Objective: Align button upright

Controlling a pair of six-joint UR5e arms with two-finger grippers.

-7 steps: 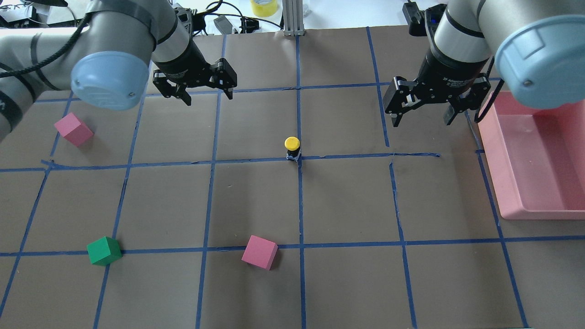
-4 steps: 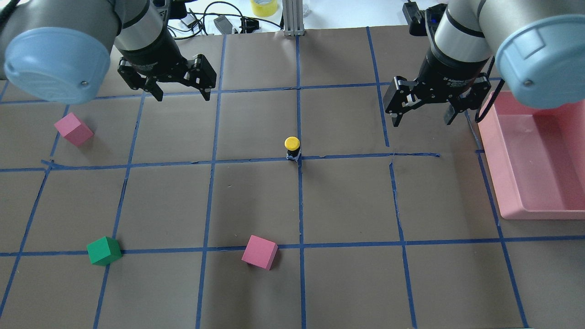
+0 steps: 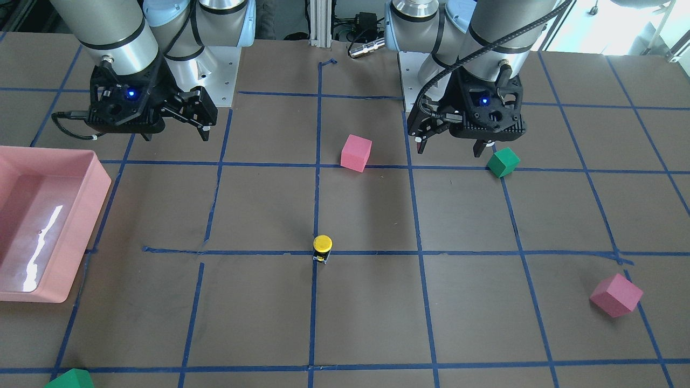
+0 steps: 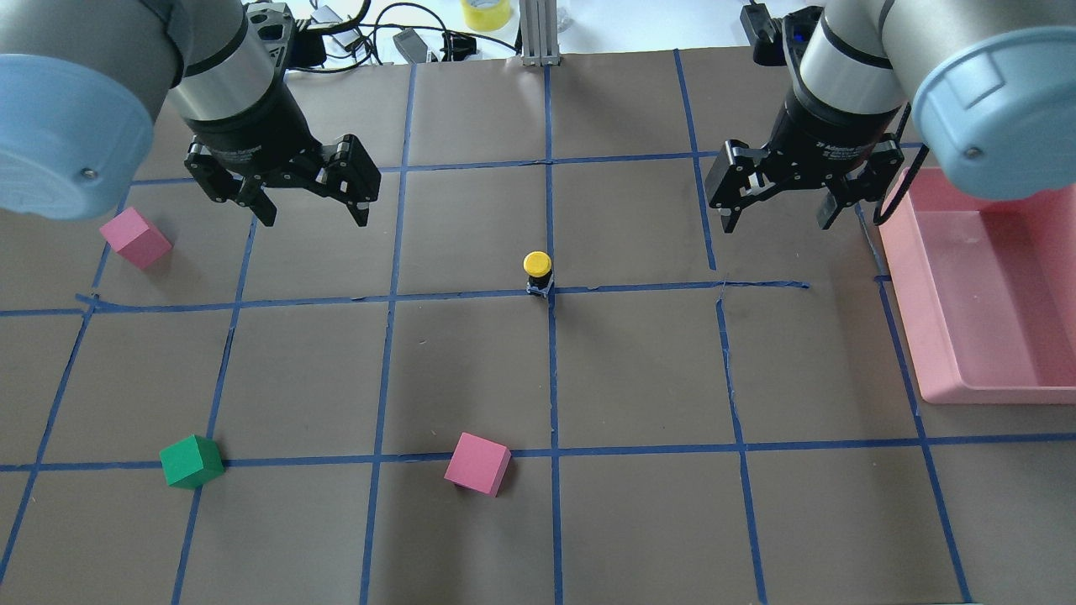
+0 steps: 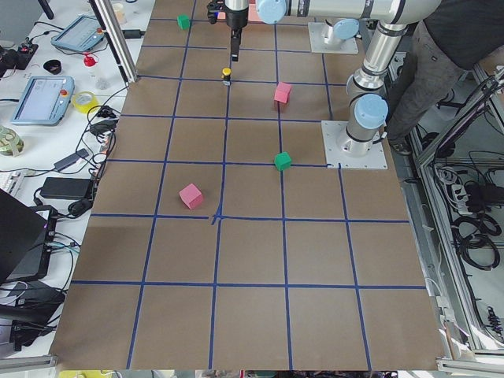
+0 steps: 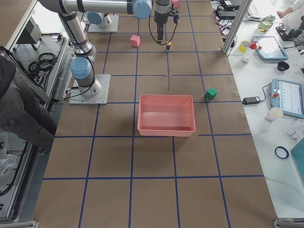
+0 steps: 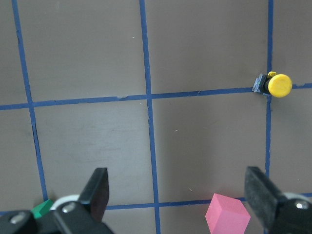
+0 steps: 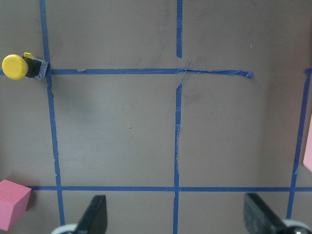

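Overhead exterior view, nearest first: a green cube (image 4: 192,461) and a pink cube (image 4: 477,464) lie on the desk (image 4: 639,378). Farther out, the button (image 4: 537,272) stands on a blue tape crossing (image 4: 552,296), yellow cap up, apparently upright. Beyond it the left gripper (image 4: 315,220) and right gripper (image 4: 776,225) hover either side, well apart from it, jaws wide, empty.

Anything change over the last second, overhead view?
The left gripper, open and empty, swung toward the robot's left, away from the button. Nothing was grasped or released. The right gripper, also open, and the upright button stayed where they were.
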